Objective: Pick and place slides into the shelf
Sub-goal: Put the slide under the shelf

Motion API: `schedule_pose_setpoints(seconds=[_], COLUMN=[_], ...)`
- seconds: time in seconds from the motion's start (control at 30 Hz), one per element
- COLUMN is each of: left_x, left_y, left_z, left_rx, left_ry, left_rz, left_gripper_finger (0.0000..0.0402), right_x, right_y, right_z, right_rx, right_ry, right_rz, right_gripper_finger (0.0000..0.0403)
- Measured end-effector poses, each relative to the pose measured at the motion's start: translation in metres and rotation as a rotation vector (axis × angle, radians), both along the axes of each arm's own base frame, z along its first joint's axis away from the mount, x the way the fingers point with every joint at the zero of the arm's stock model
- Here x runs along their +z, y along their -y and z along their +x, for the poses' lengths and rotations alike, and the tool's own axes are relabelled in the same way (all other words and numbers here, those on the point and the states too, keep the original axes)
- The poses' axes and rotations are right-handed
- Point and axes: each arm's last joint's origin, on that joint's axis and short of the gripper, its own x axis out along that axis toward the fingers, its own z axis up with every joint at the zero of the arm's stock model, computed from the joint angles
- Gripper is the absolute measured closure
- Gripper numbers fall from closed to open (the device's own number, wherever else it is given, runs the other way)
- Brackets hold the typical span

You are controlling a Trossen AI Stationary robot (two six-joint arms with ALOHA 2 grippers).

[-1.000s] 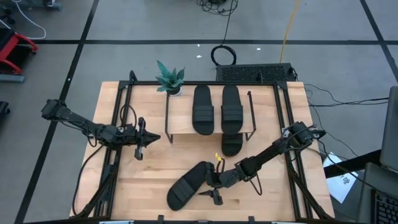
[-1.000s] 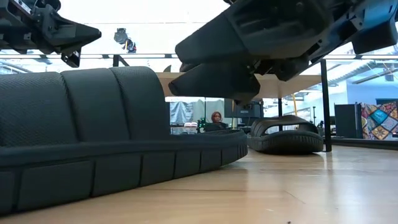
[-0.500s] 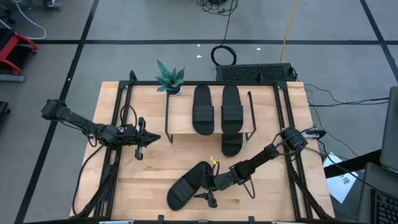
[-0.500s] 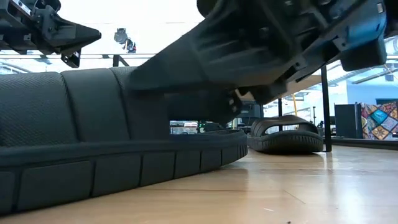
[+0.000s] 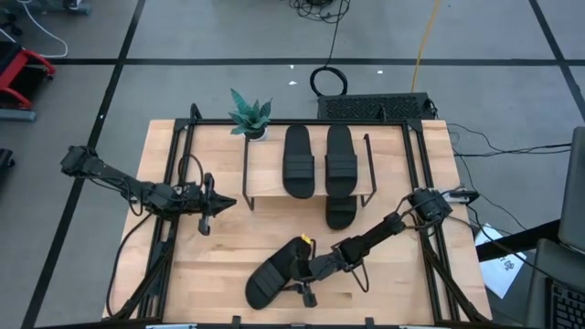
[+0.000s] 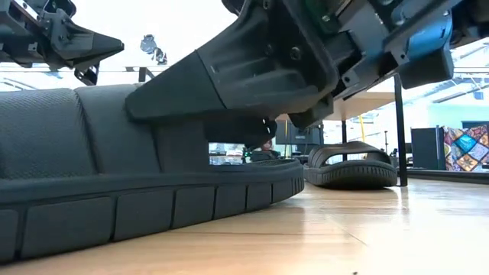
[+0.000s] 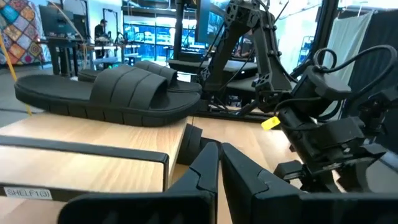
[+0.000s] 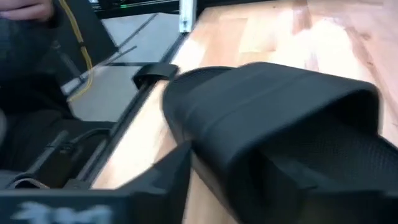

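Note:
A black slide (image 5: pixel 271 276) lies sole down on the table near the front edge; it fills the left of the low view (image 6: pixel 114 176). My right gripper (image 5: pixel 306 270) is open, with one finger on each side of this slide at its strap (image 8: pixel 273 106). Two slides (image 5: pixel 298 163) (image 5: pixel 340 157) lie on the shelf's top board (image 5: pixel 265 178). A third slide (image 5: pixel 340 212) lies on the table under the shelf's front edge. My left gripper (image 5: pixel 219 202) is shut and empty just left of the shelf. My right gripper's fingers stand level on either side of the slide's strap end, coming from the table's right. Whether they touch the slide, I cannot tell. The slide lies flat on the table.
A small potted plant (image 5: pixel 249 114) stands at the shelf's far left corner. Black frame rails (image 5: pixel 174 183) run along the table's left and right sides. Bare wood lies between the shelf and the near slide.
My right gripper has gone toward the table's left edge, low over the table, until its open fingers stand on either side of the near slide's strap. The slide has stayed where it was.

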Motion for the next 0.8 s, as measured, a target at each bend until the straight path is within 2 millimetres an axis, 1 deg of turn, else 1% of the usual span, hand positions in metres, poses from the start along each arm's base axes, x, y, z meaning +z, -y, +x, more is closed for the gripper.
schedule_pose_setpoints(seconds=[0.13,0.17,0.27,0.37,0.53,0.7,0.8], left_x=[0.0,-0.001,-0.001,-0.001,-0.007,-0.014,-0.014], left_y=[0.0,0.0,0.0,0.0,0.001,0.001,0.005], left_z=[0.0,0.0,0.0,0.0,0.0,0.0,0.001], left_rx=[-0.008,-0.017,-0.022,-0.021,-0.019,-0.023,-0.11], left_ry=[-0.002,-0.004,-0.003,-0.008,-0.064,-0.135,-0.136], left_rz=[-0.082,-0.098,-0.117,-0.124,-0.177,-0.122,-0.064], left_gripper_finger=[0.0385,0.0385,0.0385,0.0385,0.0385,0.0385,0.0385], right_x=[0.0,0.001,0.004,0.013,0.041,0.075,0.092], right_y=[0.0,0.0,-0.001,-0.002,-0.008,-0.009,-0.005], right_z=[0.0,0.0,-0.001,-0.004,-0.015,-0.03,-0.038], right_rx=[0.025,0.042,0.082,0.11,0.15,0.185,0.164], right_ry=[0.009,0.014,0.021,0.034,0.044,0.051,0.034], right_rz=[-0.018,-0.025,-0.02,-0.053,-0.109,-0.157,-0.176], right_gripper_finger=[0.0368,0.0385,0.039,0.0396,0.0398,0.04,0.04])
